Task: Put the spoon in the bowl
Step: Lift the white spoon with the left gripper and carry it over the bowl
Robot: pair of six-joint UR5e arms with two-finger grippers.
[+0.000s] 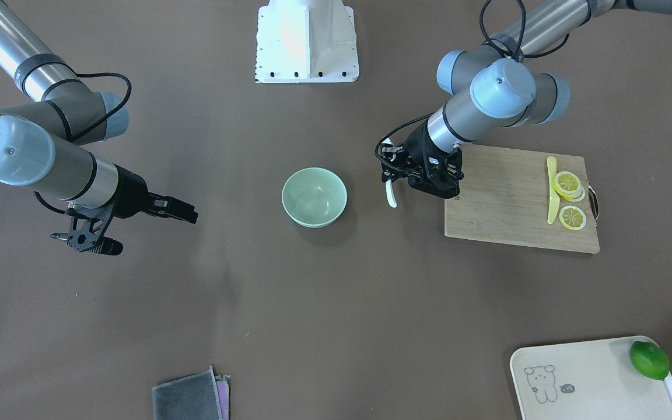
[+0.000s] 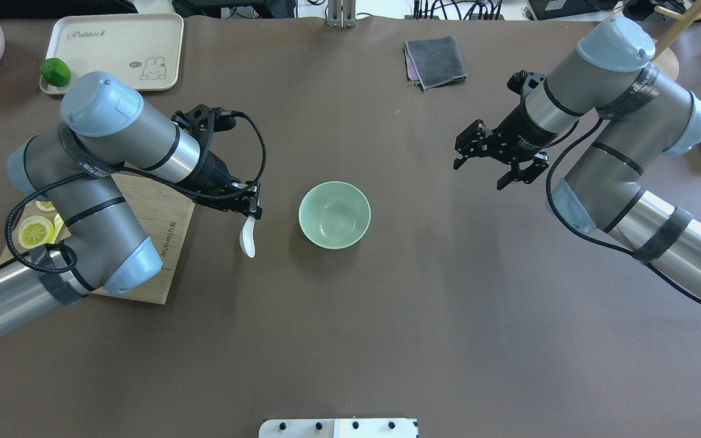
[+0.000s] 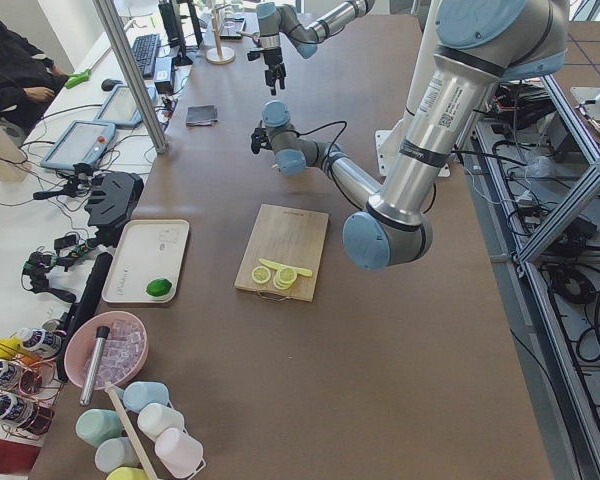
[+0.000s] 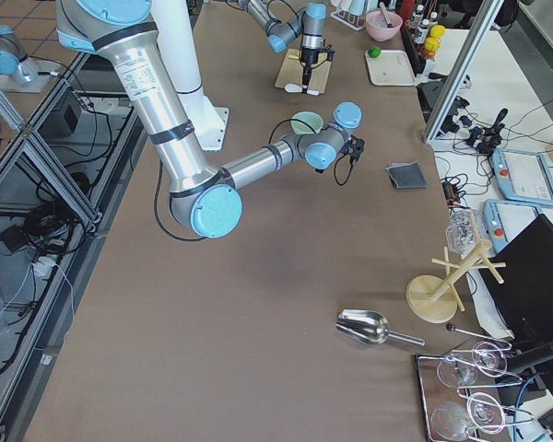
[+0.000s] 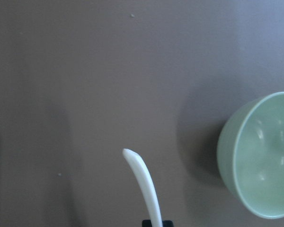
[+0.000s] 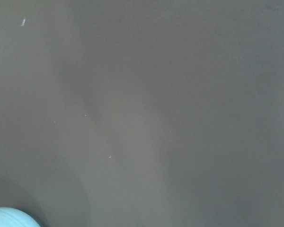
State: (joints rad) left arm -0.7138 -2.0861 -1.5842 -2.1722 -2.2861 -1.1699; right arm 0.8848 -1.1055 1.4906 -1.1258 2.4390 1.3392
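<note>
Left end effector (image 2: pixel 252 212) grips spoon (image 2: pixel 247 239) at 9 o'clock of bowl (image 2: pixel 334 215) in overhead view, w/o touching it; right end effector (image 2: pixel 478 174), approx. 2 o'clock, is spread wide.

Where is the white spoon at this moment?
In the overhead view, the spoon hangs from the left pincer, left of the bowl, between it and the cutting board.
</note>
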